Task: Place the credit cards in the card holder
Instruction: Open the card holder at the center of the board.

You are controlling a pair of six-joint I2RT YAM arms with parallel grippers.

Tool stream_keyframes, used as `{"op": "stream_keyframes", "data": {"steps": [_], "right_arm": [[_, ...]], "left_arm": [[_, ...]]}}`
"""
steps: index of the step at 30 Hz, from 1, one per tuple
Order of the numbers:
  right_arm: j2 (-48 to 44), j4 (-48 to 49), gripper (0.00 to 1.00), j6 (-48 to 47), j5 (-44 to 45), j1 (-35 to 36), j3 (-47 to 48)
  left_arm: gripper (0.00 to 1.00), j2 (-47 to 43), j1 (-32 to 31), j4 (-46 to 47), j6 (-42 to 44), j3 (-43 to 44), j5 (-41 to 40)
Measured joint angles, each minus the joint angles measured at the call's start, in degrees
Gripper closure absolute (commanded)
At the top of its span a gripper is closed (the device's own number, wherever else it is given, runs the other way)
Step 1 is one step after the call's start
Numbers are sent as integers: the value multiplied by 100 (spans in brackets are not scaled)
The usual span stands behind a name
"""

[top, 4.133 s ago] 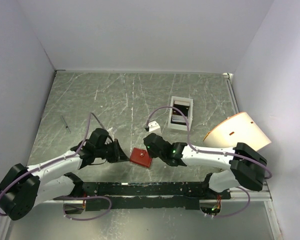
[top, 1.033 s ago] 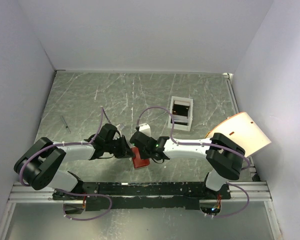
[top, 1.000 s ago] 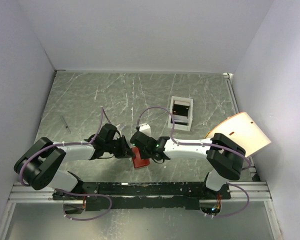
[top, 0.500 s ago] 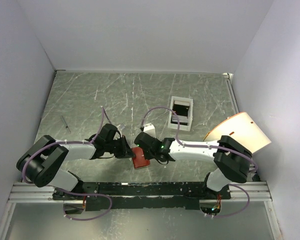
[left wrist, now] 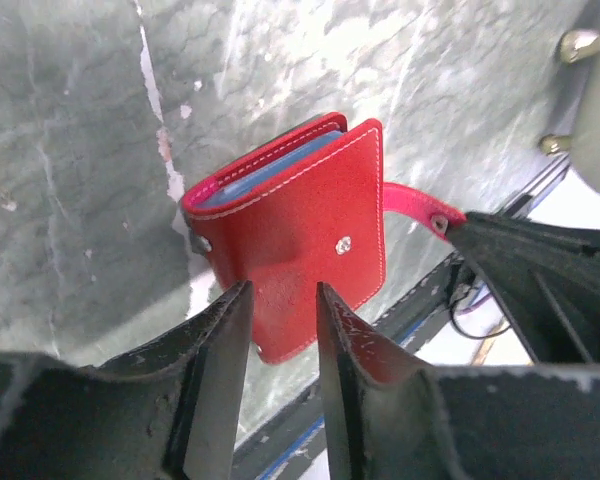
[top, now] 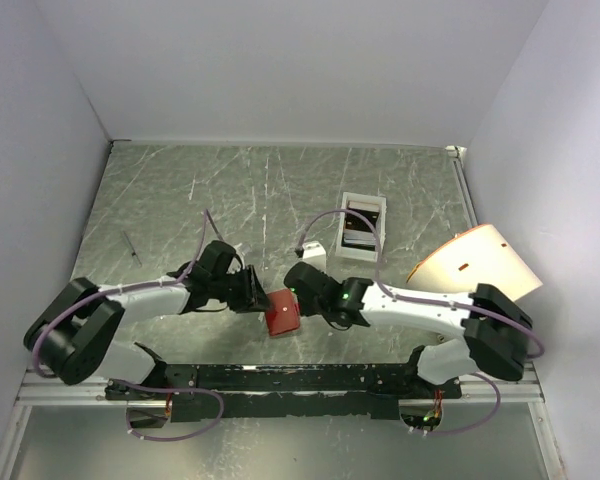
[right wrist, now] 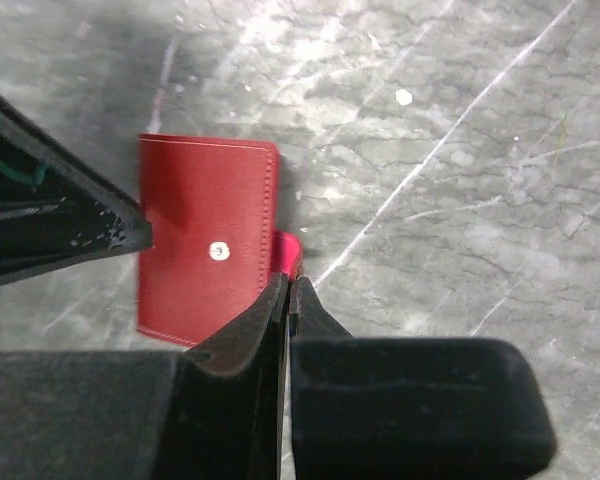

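The red card holder (top: 282, 313) is held folded just above the table between my two grippers. In the left wrist view the card holder (left wrist: 290, 230) shows pale blue-grey layers at its far edge, and its pink snap tab (left wrist: 408, 200) sticks out to the right. My left gripper (left wrist: 280, 300) stands open just short of the holder's near edge, holding nothing. My right gripper (right wrist: 288, 282) is shut on the snap tab (right wrist: 292, 250). Dark credit cards (top: 358, 230) lie in the white box (top: 363, 203), far from both grippers.
An orange-tan fan-shaped sheet (top: 475, 262) rests at the right wall. A thin dark stick (top: 130, 247) lies at the left. The black rail (top: 310, 378) runs along the near edge. White walls enclose the table on three sides.
My left gripper has opened and let go of the card holder. The right gripper has closed on the tab, and the holder has stayed about where it was.
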Motion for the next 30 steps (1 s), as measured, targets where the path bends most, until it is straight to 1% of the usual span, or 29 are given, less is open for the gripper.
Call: {"op": "stream_keyframes", "data": {"steps": [2,5,9,13,17,22,26,30], "right_arm": [[-315,72,100,44,-61,-13,-101],[-778,313,100,138,-240,-26,-212],[-1139,699,100,293,-461,-26,-260],[-1198,1045,100,426,-625,-26,-313],[-1191,1080,100,503,-636,-59,-378],[-1222,1069,100,586,-568,-136,-516],[-1447,1064,100,621,-579,-151,-699],[-1700,1152,100,658,-684,-151,-704]], "left_arm": [[46,-273,2,-407,101,144,-164],[42,-807,4,-1040,208,407,-531],[38,-1456,48,-1707,315,704,-979],[37,-1832,76,-2118,398,774,-1204],[38,-1867,79,-2308,417,767,-1193],[36,-1818,81,-2326,422,608,-1156],[36,-1818,81,-2337,428,417,-1062],[35,-1862,81,-2435,431,407,-1054]]}}
